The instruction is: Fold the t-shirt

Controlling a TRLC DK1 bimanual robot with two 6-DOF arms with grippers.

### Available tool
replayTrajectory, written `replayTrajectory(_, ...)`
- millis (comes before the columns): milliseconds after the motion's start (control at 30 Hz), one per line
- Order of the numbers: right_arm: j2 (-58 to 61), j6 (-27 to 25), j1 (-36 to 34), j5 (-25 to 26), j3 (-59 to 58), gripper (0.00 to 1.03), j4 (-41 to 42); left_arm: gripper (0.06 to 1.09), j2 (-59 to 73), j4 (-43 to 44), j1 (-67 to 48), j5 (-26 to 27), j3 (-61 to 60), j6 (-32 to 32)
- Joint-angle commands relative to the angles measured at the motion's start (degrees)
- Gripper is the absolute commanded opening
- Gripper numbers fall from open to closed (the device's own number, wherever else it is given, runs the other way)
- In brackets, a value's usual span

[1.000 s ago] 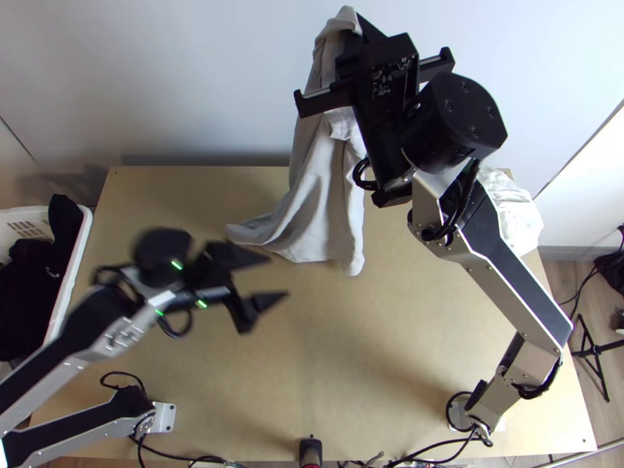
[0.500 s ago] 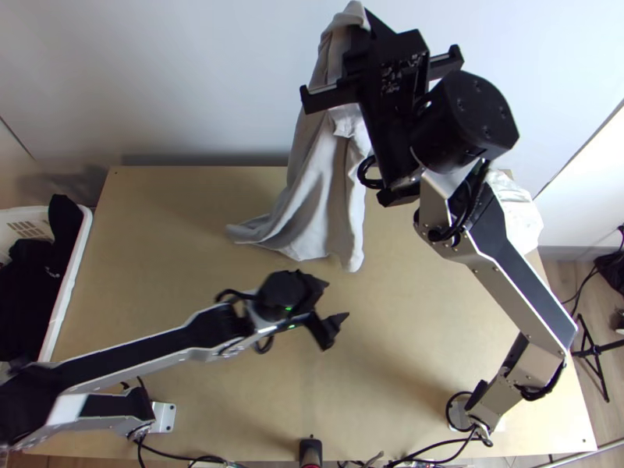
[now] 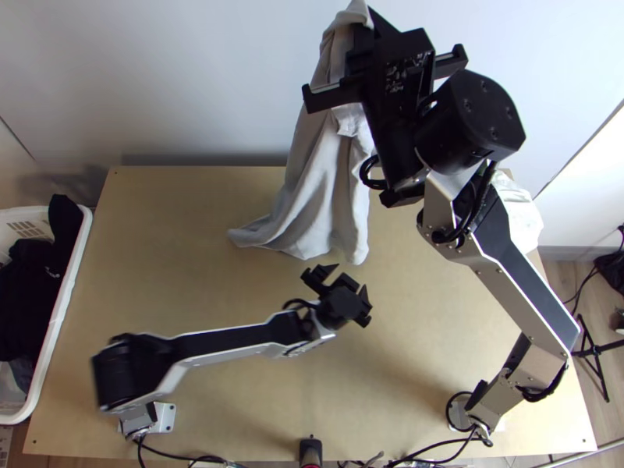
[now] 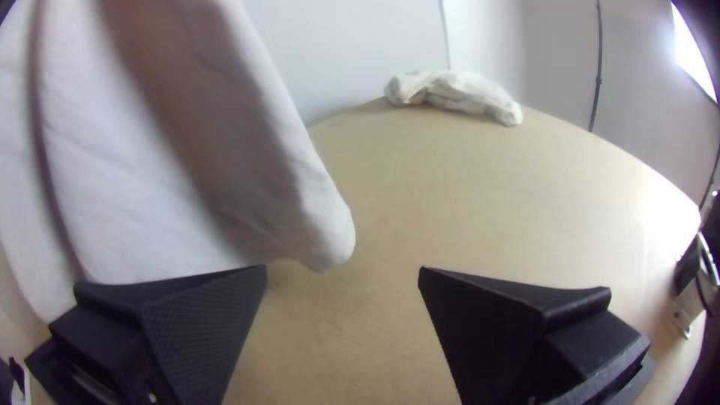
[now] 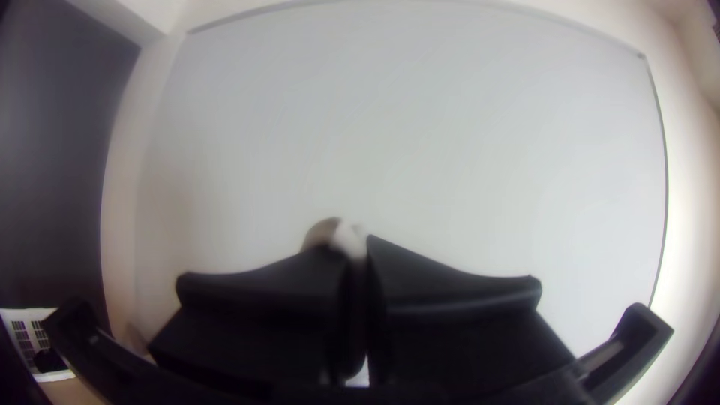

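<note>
High over the table's far edge, my right gripper [image 3: 365, 23] is shut on the upper end of the white t-shirt [image 3: 320, 179]. The shirt hangs in long folds, its lower end resting on the tabletop. In the right wrist view a bit of shirt [image 5: 349, 238] pokes out between the closed fingers of my right gripper [image 5: 356, 251]. My left gripper [image 3: 343, 282] stands open just nearer than the shirt's lower right corner. In the left wrist view, the hanging shirt [image 4: 165, 150] is beyond the fingers of my left gripper [image 4: 343, 274], with nothing between them.
Another white cloth [image 3: 515, 210] lies bunched at the table's far right corner, partly behind the right arm. A white basket [image 3: 58, 312] with dark clothes stands off the left edge. Bare wood [image 3: 171, 242] shows across the table's left part.
My left gripper has moved right and turned from pointing right to pointing up the picture, toward the shirt. The right gripper and the held shirt end have shifted slightly right.
</note>
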Motion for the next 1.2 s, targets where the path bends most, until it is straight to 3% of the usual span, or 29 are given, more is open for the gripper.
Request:
replayTrajectory(0,-0.07,-0.01,0.48,-0.03,0.26,0.03,0.09,1.04,10.84,4.47,-0.57,-15.26,6.74,2.76)
replayTrajectory(133,-0.16,-0.01,0.83,-0.03,0.35,0.03,0.00,1.04,15.33,4.65,0.57,-23.52,10.69,3.03)
replayTrajectory(233,-0.16,-0.01,1.01,-0.03,0.35,0.03,0.00,1.04,17.17,4.56,1.27,-26.16,13.06,3.20)
replayTrajectory(733,-0.68,-0.01,1.71,0.23,0.35,0.03,-0.09,1.02,24.12,3.24,9.97,-29.68,24.93,3.90)
replayTrajectory(767,-0.68,-0.01,1.71,0.23,0.35,0.03,-0.09,0.88,24.64,2.54,10.32,-29.59,25.90,4.17)
replayTrajectory(800,-0.68,-0.01,1.71,0.23,0.35,0.03,-0.09,0.61,24.99,1.84,10.68,-29.59,26.69,4.34)
replayTrajectory(833,-0.68,-0.01,1.71,0.32,0.35,0.03,-0.09,0.21,24.99,1.66,10.85,-29.59,26.86,4.34)
replayTrajectory(867,-0.68,-0.01,1.71,0.32,0.35,0.03,-0.09,0.11,24.82,1.40,11.20,-29.50,26.69,4.17)
replayTrajectory(1167,-0.60,-0.01,1.27,0.67,0.26,0.03,-0.09,0.09,10.76,1.13,11.38,-24.84,16.14,3.11)
